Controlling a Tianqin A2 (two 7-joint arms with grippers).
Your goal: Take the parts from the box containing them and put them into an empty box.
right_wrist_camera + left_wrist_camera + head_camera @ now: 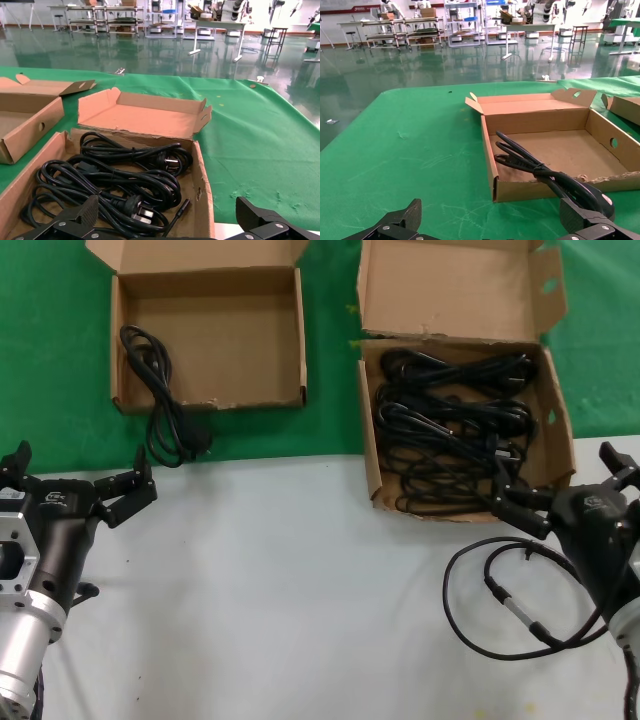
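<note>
Head view: the tabletop (300, 580) is white near the robot and green cloth beyond. On the green, the left box (210, 340) holds one power cord (160, 390) spilling over its ragged front edge; the right box (465, 420) is packed with cords (450, 435). The left gripper (85, 485) and right gripper (560, 490) hover released, holding nothing.

Left wrist view: a glossy workshop floor (445, 60) with shelving.

Right wrist view: the full box lies just below the spread fingers (75, 217).
</note>
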